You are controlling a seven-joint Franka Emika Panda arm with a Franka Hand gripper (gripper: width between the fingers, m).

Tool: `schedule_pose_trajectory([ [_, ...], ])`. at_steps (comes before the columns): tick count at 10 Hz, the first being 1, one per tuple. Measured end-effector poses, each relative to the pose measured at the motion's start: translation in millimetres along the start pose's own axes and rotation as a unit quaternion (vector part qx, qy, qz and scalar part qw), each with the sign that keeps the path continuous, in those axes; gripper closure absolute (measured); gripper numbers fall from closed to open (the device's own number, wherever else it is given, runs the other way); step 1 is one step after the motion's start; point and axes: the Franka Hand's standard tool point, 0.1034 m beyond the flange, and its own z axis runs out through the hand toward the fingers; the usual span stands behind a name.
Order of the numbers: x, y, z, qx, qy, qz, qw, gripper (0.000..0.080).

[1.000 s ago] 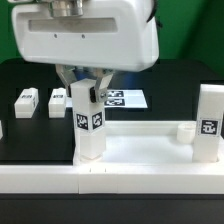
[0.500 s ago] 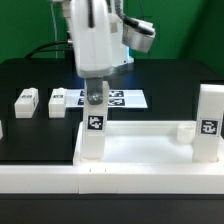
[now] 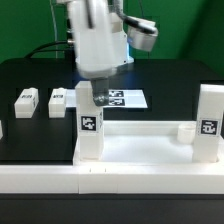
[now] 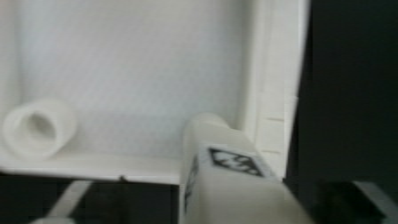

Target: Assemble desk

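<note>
The desk's white tray-like tabletop (image 3: 140, 148) lies upside down with its raised rim (image 4: 270, 80) up. One white leg (image 3: 90, 135) with a square marker stands upright in the corner at the exterior view's left. My gripper (image 3: 93, 100) hangs straight over it, open, with its fingers astride the top of the leg (image 4: 228, 175) and a dark gap on each side. A second leg (image 3: 208, 125) stands in the corner at the exterior view's right. A round socket (image 4: 36, 130) shows inside the tray.
Two loose white legs (image 3: 26, 99) (image 3: 57, 101) lie on the black table at the exterior view's left. The marker board (image 3: 128, 98) lies flat behind the tabletop. A long white rail (image 3: 110, 182) runs along the front.
The hand turned about the upright leg while shut on it, then its jaws spread apart. The leg stays standing in its corner.
</note>
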Motion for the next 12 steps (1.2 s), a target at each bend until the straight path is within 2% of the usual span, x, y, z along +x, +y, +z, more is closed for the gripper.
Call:
schedule_pose_trajectory([
  [1, 1.7, 1.1, 0.0, -0.007, -0.005, -0.078, 0.997, 0.0261],
  [2, -0.3, 2.9, 2.2, -0.012, -0.007, -0.182, 0.983, 0.0169],
  [3, -8.4, 4.6, 3.6, -0.009, -0.004, -0.189, 0.982, 0.0155],
  [6, -5.5, 6.1, 4.4, -0.010, -0.005, -0.330, 0.944, 0.0150],
  [7, 2.5, 8.0, 3.6, -0.024, 0.006, -0.432, 0.902, 0.0150],
  [8, 9.1, 8.1, 3.2, -0.031, 0.011, -0.490, 0.871, 0.0150],
  [9, 14.9, 7.3, 2.5, -0.031, 0.016, -0.548, 0.836, 0.0150],
  [11, 15.5, 5.9, 2.3, -0.028, 0.021, -0.540, 0.841, 0.0171],
  [12, 15.6, 5.9, 2.2, -0.028, 0.021, -0.540, 0.841, 0.0300],
])
